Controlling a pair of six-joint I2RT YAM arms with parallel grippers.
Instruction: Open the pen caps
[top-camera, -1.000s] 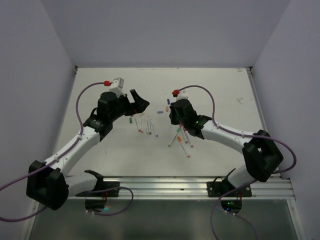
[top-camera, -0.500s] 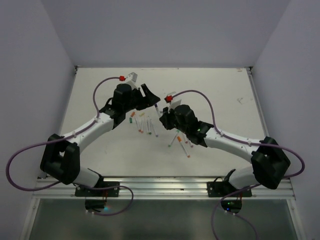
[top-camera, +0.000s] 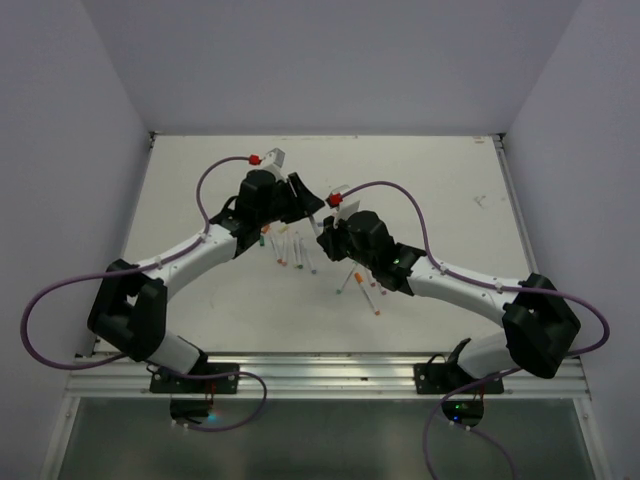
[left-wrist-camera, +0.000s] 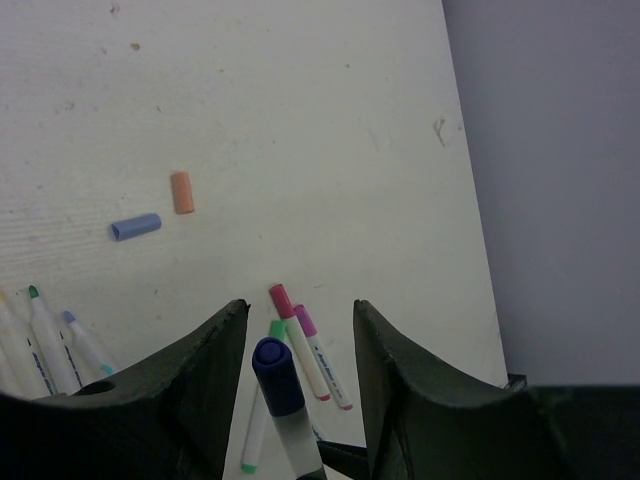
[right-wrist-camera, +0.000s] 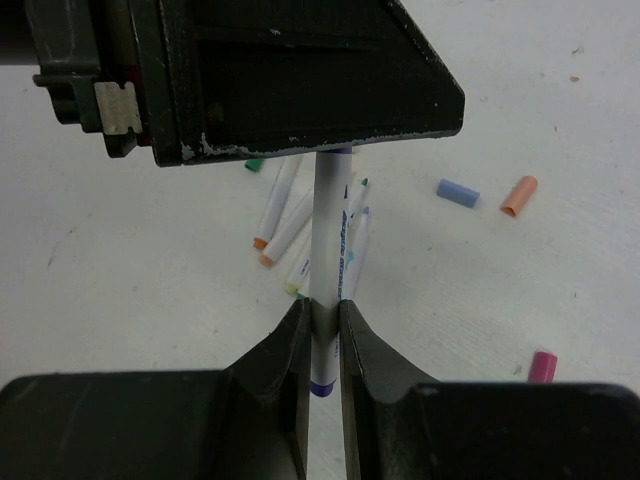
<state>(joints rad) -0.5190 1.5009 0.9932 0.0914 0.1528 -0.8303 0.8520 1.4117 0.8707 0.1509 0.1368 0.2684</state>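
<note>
— At the middle of the counter (top-camera: 420, 180), what are we seeing?
— We are seeing the right claw (right-wrist-camera: 322, 312) clamping a white pen (right-wrist-camera: 330, 230) by its barrel and holding it raised above the counter. The dark blue cap (left-wrist-camera: 278, 375) is sitting on the pen's end, between the fingers of the left claw (left-wrist-camera: 298, 318).
— Is the left claw gripping that cap?
— No. Its jaws are standing apart, leaving a gap on each side.
— Where are other caps lying?
— A loose blue cap (left-wrist-camera: 135, 227) and an orange cap (left-wrist-camera: 181, 192) are lying near each other, beyond several pens (left-wrist-camera: 316, 365) resting flat.
</note>
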